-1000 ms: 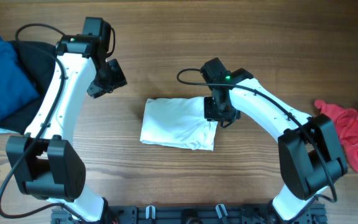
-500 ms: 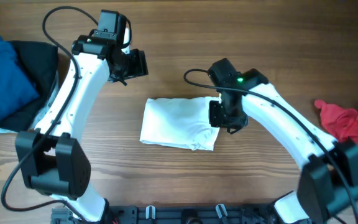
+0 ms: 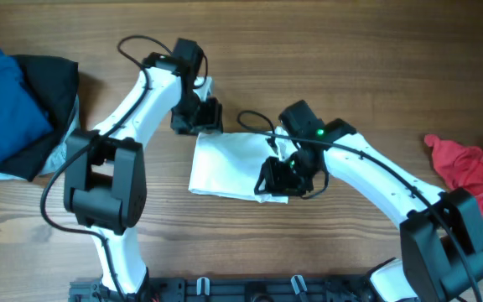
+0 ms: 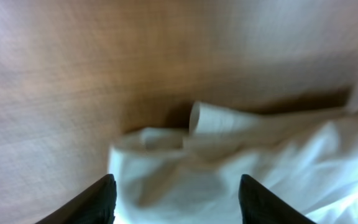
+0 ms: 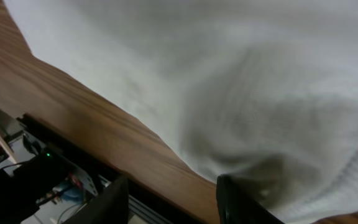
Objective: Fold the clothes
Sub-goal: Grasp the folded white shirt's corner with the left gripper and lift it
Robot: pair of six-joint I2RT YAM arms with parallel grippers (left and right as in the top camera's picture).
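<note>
Left jaws stand apart with nothing between the fingers [image 4: 98, 199], hanging low over the 11 o'clock corner of the white T-shirt [image 3: 225, 164]. My guess is they're lined up there because a loose curl of cloth [image 4: 207, 118] sticks up at that edge and wants tucking. Right jaws are parted too, down at the shirt's 5 o'clock corner. The hem runs across the gap by one finger [image 5: 244, 199], but I see no pinch; touching or not, can't tell. The shirt lies mid-worktop [image 3: 350, 50] as a rough rectangle, several layers thick, no lettering showing. It looks nearly done, with both arms on opposite corners, probably to square it up. The red garment [image 3: 472, 172] sits crumpled at the worktop's 3 o'clock edge, unfolded, right beside the right arm's elbow, likely next. A blue cloth [image 3: 2, 101] on a black cloth [image 3: 49, 80] lies heaped at 9 o'clock.
</note>
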